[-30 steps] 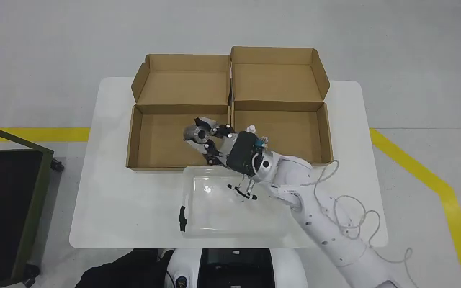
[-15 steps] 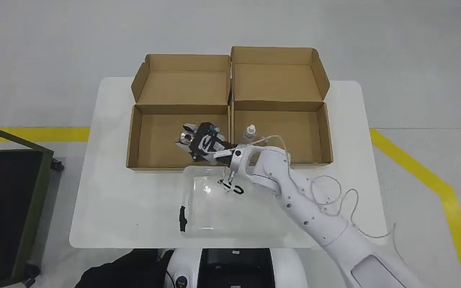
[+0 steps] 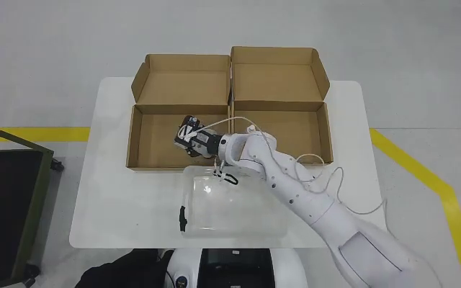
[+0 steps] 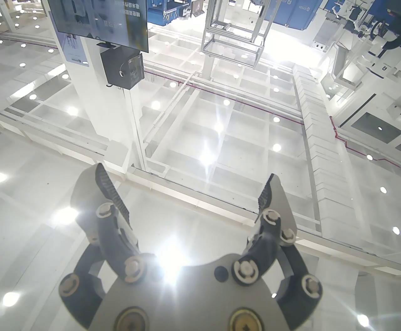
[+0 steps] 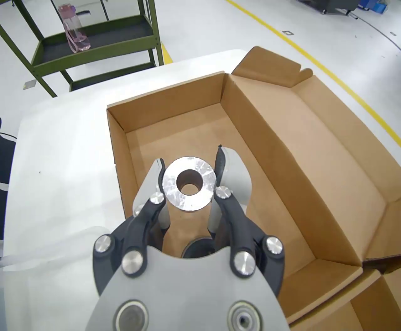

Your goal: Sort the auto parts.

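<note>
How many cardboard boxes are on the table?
2. The left box lies under the right gripper, which holds a metal ring; the right box sits beside it.

Count on inspection.
Open brown cardboard boxes (image 3: 155, 137) (image 3: 302, 129): two.
Silver metal ring (image 5: 190, 202) with a round centre hole: one.
Clear rectangular plastic bin (image 3: 223, 212): one.
White table (image 3: 108, 180): one.
Green metal shelf cart (image 5: 94, 34): one.
Pink transparent bottle (image 5: 73, 29): one.
</note>
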